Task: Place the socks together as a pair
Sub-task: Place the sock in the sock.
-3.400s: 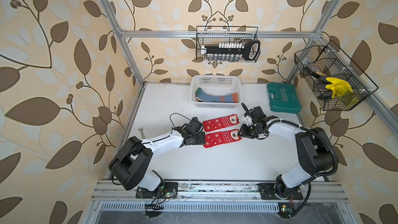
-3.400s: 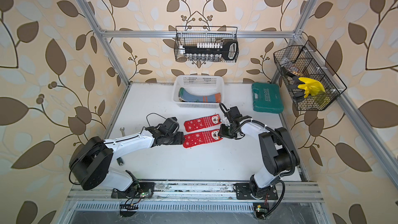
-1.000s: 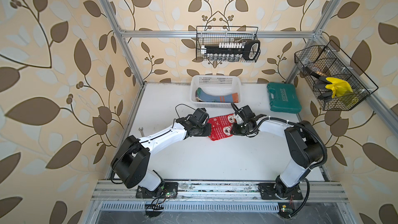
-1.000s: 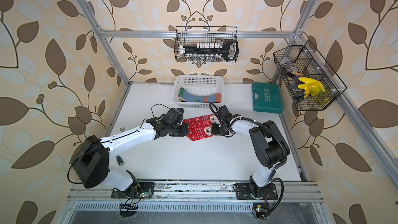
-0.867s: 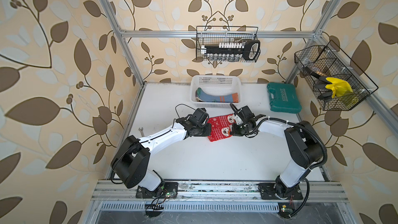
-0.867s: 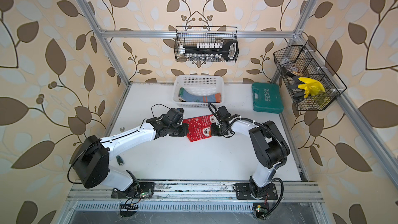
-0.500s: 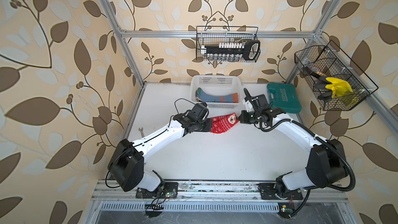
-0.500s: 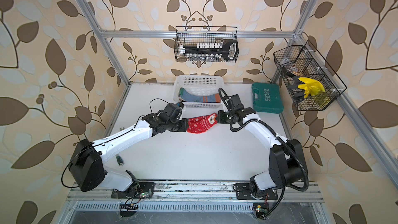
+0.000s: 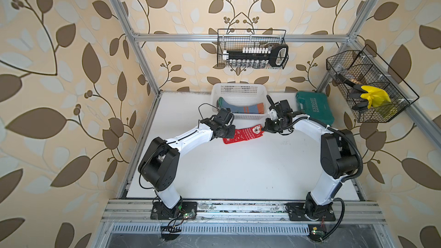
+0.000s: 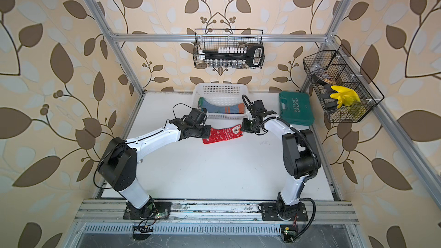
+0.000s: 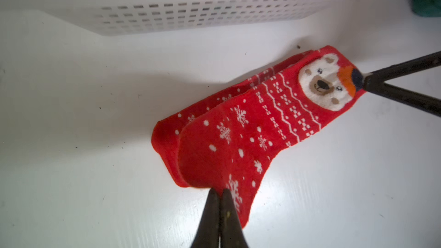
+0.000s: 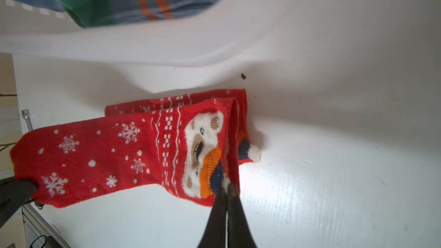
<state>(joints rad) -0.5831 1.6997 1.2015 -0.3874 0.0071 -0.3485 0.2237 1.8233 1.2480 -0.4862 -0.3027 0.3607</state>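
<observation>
Two red snowflake socks [image 9: 243, 135] lie one over the other near the far edge of the table [image 9: 238, 175], just in front of the white basket [image 9: 238, 89]. The left gripper [image 11: 219, 198] is pinched tight on the upper sock's toe end, and the right gripper [image 12: 226, 188] is clamped on its bear-face cuff. Inside the basket sit blue-grey socks [image 9: 238, 108].

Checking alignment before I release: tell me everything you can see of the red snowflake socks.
The red socks are soft knit with white snowflakes, patterned bands and a bear face at the cuff. One overlaps the other, slightly offset, on the white table, near the basket but apart from it. The left end effector pinches the toe end, the right end effector the cuff.
</observation>
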